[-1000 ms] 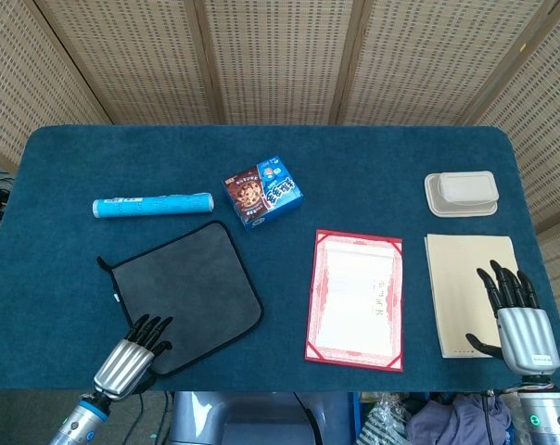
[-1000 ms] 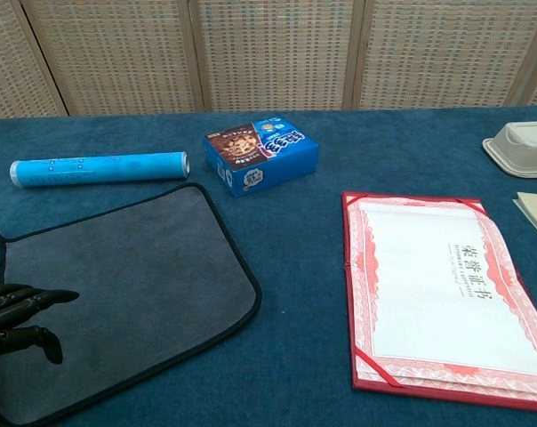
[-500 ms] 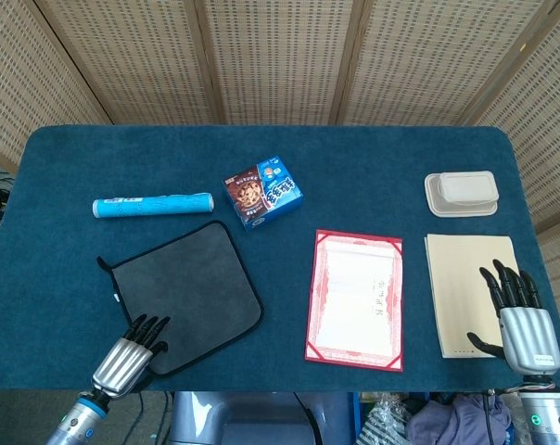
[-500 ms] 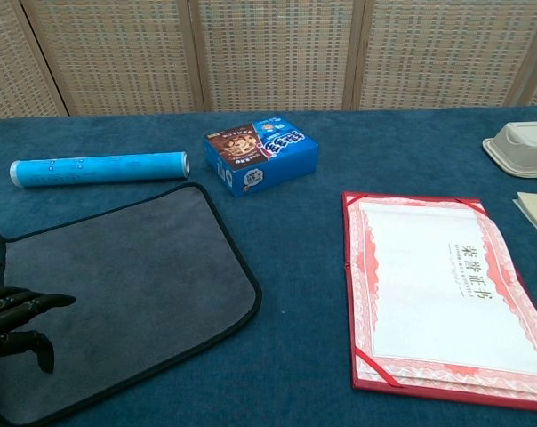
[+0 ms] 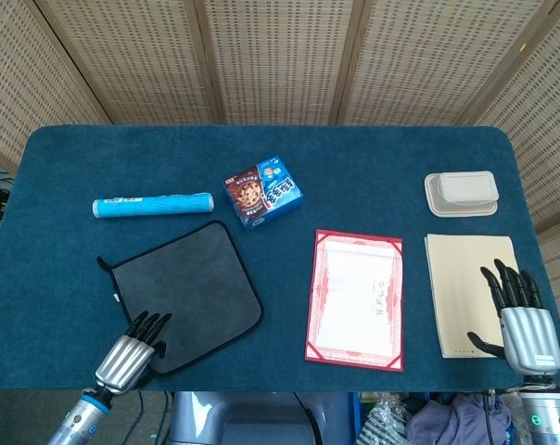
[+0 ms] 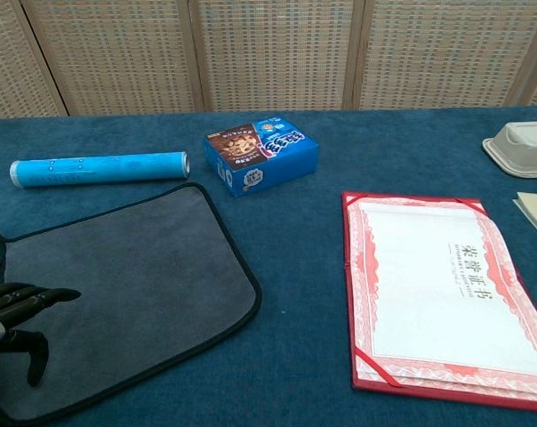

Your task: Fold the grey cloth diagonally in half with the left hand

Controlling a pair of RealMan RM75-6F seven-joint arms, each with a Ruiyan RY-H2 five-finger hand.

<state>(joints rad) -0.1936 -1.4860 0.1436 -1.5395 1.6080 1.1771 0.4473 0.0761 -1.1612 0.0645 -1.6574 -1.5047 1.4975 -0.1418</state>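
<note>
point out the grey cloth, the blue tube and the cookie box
grey cloth point(image 5: 183, 292): head view, middle of its flat grey face.
blue tube point(image 5: 153, 205): head view, midway along its side.
cookie box point(image 6: 261, 152): chest view, on the printed top face.

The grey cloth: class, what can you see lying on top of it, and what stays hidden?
Only the left hand sits over the grey cloth, at its near corner, fingers spread. The rest of the cloth is bare. Whatever lies beneath the cloth is covered and cannot be seen.
</note>
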